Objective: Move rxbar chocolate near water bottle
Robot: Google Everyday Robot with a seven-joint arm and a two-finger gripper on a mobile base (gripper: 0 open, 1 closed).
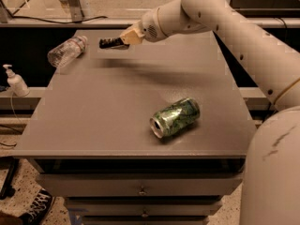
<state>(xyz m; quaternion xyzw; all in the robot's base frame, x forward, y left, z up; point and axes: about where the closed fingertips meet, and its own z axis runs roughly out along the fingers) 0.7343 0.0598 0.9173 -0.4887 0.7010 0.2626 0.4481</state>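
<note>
Table [93, 116] rear, end effector [122, 41] gripping rxbar chocolate [108, 43]

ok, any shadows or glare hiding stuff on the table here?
Camera view: pincer at the table's far edge holds the rxbar chocolate aloft, casting a soft blurred shadow on the table; mild glare on the green can; water bottle is readable.
</note>
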